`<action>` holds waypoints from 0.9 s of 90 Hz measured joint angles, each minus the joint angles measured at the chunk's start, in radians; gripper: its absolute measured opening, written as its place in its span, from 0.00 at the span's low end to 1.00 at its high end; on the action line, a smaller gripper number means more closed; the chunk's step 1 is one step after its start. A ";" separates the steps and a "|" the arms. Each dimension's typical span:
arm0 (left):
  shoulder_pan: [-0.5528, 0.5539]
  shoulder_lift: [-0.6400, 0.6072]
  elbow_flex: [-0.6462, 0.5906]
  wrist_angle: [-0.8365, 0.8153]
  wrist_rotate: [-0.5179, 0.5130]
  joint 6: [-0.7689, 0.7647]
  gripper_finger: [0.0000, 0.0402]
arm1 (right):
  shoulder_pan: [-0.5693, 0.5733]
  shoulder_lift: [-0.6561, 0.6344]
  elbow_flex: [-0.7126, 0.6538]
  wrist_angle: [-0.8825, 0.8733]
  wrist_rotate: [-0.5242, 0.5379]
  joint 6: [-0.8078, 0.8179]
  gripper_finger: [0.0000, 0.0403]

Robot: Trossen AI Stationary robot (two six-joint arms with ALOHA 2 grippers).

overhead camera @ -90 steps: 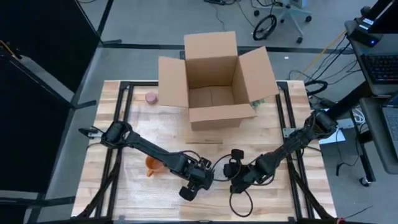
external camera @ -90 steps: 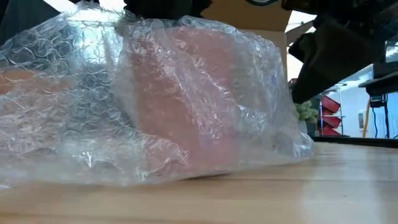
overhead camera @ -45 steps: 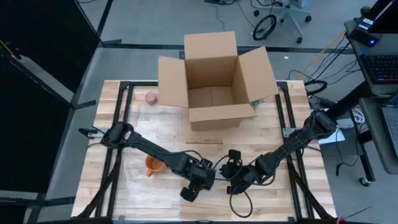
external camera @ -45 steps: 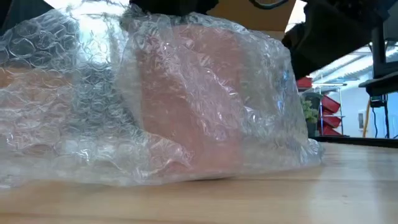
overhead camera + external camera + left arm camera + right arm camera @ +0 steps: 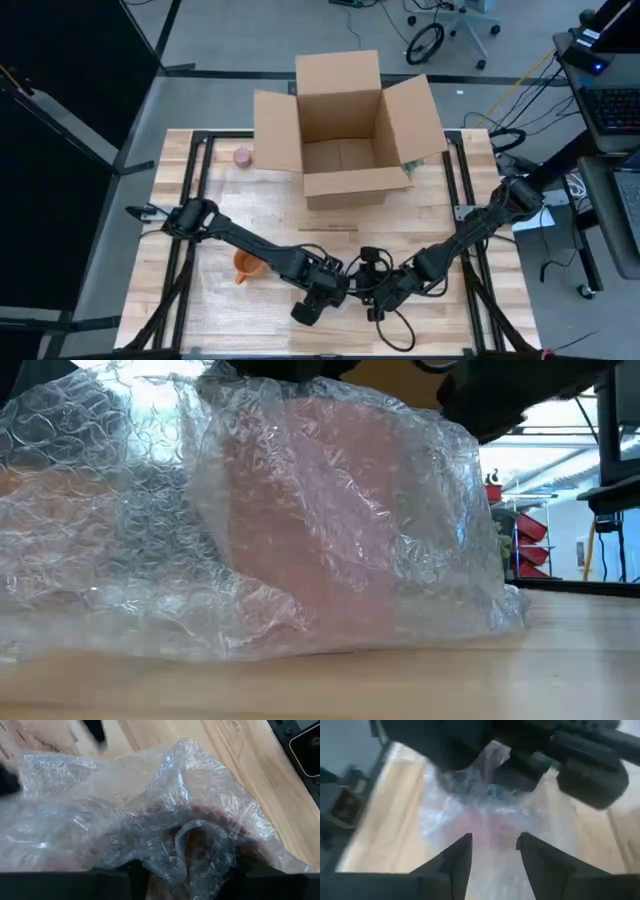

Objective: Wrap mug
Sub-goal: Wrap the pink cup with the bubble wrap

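Near the front edge of the wooden surface (image 5: pixel 470 190), about midway along it, a reddish mug (image 5: pixel 330 540) lies bundled inside crumpled bubble wrap (image 5: pixel 120 530). The left pincer (image 5: pixel 322 297) sits over the bundle; its fingers are parted, with the bubble wrap between them. The right pincer (image 5: pixel 492 845) faces the wrap from just beside it, fingers parted with nothing between them. An orange cup (image 5: pixel 246 266) stands toward the front left. An open cardboard box (image 5: pixel 345 135) rests at the back edge, with a small pink object (image 5: pixel 243 157) beside it.
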 joint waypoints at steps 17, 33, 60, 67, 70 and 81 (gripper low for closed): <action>0.002 0.000 0.000 0.000 0.000 0.002 0.36 | 0.057 -0.061 0.000 0.060 0.001 0.064 0.30; 0.004 0.000 0.000 0.000 0.001 0.001 0.36 | 0.065 0.049 0.001 0.252 0.019 -0.039 0.20; -0.002 0.000 0.000 0.001 -0.001 0.000 0.36 | 0.040 0.156 0.001 0.452 0.120 -0.143 0.01; -0.002 0.000 0.000 0.001 -0.002 0.000 0.36 | 0.035 0.169 0.001 0.464 0.164 -0.147 0.01; -0.002 0.000 0.000 0.001 -0.002 0.000 0.36 | 0.028 0.176 0.001 0.472 0.171 -0.149 0.01; -0.002 0.000 0.000 -0.015 -0.004 0.003 0.36 | 0.016 0.202 0.000 0.515 0.190 -0.204 0.00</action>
